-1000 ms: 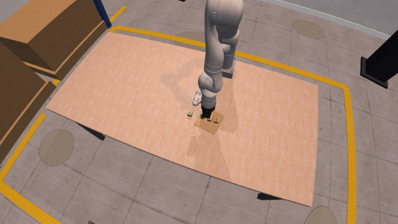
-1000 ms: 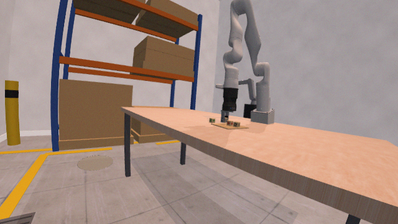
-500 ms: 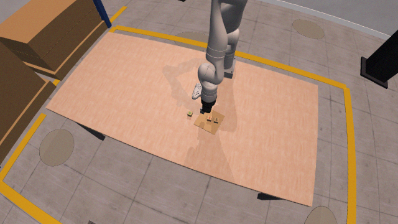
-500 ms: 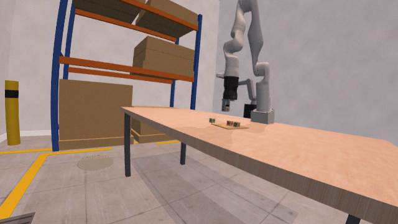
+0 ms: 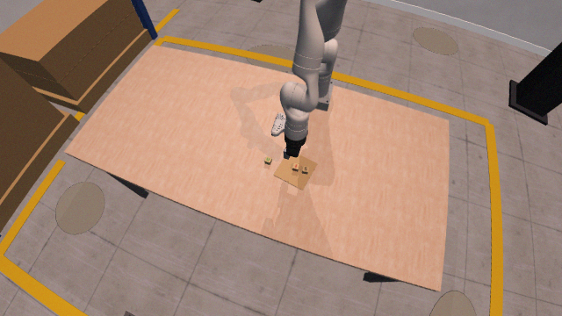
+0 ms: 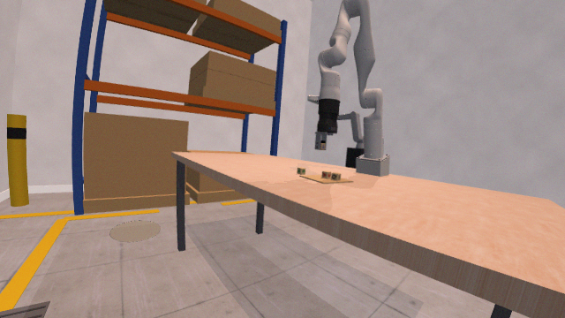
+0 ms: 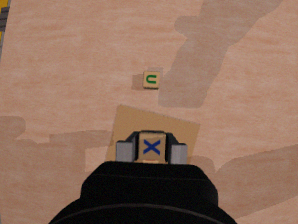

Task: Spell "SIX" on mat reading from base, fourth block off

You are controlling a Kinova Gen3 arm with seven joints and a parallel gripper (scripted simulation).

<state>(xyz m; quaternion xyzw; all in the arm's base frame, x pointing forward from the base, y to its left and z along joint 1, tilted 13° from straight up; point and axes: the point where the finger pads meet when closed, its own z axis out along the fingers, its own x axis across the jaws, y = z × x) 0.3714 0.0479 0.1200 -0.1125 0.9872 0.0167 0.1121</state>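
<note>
Four cube-shaped blocks, one mat and one arm (image 5: 306, 53) (image 6: 365, 49) are present. The single end effector (image 5: 287, 154) (image 6: 320, 143) (image 7: 152, 142) is closed on the X block (image 6: 323, 144) (image 7: 151, 146), gripping it between two grey fingers, raised above the counter (image 5: 198, 132) (image 6: 441, 216) (image 7: 60, 65). Two blocks rest on the mat (image 5: 287, 176) (image 6: 315, 178) (image 7: 131, 119): in the top view, the red-lettered block (image 5: 295, 167) (image 6: 326, 175) left, the dark-lettered block (image 5: 305, 169) (image 6: 335, 177) just right. The green U block (image 5: 268, 161) (image 6: 301, 170) (image 7: 151, 79) lies off the mat, left. The blocks are pale tan; the mat is thin, flat, tan and four-sided; the counter is rectangular, with streaked, wood-like grain.

Black two-finger gripper (image 5: 291, 154) (image 6: 320, 144) (image 7: 152, 142): rose higher, right of centre in the exterior frame.
Wooden cube, blue X (image 6: 323, 145) (image 7: 151, 146): went up, gripped.
</note>
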